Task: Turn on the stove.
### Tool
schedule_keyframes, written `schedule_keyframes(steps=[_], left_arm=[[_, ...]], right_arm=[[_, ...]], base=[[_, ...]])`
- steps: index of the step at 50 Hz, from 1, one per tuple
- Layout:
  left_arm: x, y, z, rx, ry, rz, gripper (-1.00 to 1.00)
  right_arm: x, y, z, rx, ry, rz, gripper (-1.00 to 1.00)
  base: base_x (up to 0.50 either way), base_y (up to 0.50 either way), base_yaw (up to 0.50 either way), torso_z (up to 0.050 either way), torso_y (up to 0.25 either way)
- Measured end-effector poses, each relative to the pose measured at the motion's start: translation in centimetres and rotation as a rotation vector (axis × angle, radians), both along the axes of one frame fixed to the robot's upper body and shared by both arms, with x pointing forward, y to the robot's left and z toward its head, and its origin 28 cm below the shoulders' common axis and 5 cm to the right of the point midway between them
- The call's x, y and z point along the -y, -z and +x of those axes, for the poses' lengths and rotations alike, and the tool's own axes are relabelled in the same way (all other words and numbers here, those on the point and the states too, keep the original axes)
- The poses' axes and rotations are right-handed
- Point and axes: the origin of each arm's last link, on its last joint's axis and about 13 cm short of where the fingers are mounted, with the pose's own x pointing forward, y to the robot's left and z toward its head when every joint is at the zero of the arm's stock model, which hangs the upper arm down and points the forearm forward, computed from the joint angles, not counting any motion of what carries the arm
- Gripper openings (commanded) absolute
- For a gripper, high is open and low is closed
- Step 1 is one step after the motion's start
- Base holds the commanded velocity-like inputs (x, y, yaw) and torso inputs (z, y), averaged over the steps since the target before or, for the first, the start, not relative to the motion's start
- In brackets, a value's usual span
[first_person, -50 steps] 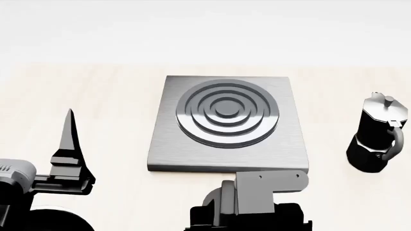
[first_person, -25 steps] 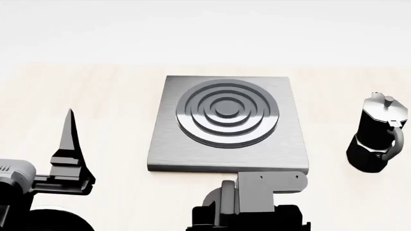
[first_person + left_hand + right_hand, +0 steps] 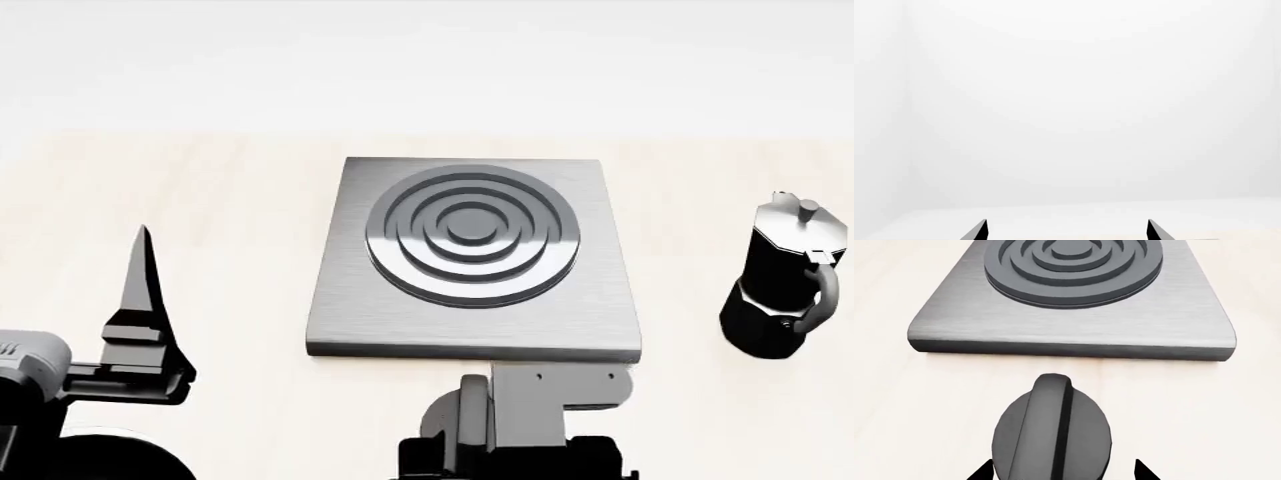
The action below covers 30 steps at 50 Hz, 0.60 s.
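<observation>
While partly hidden from the head view, knob (image 3: 1052, 432) sits between right pincer (image 3: 1061, 471) tips.

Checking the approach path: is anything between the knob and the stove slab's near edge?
Nothing: only bare table separates the knob from the slab, shown in the right wrist view.

A: How did the stove (image 3: 474, 255) look?
B: It was a flat square grey metal slab with a raised burner (image 3: 1073, 266) of concentric rings at its centre.
A: And the knob (image 3: 1052, 432)?
B: Black, round, with 1 upright fin, apart from the slab, just beside its front edge.
</observation>
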Motion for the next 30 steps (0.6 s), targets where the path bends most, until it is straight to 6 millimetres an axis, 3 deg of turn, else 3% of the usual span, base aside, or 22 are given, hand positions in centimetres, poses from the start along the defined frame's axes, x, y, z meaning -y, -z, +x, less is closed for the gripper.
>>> schedule_keyframes(steps=[30], left_arm=[[0.0, 0.0, 0.0, -0.001, -0.001, 0.0, 1.0]], right_arm=[[0.1, 1.3, 0.5, -0.045, 0.004, 0.009, 1.0]], base=[[0.0, 0.0, 0.0, 0.0, 0.0]])
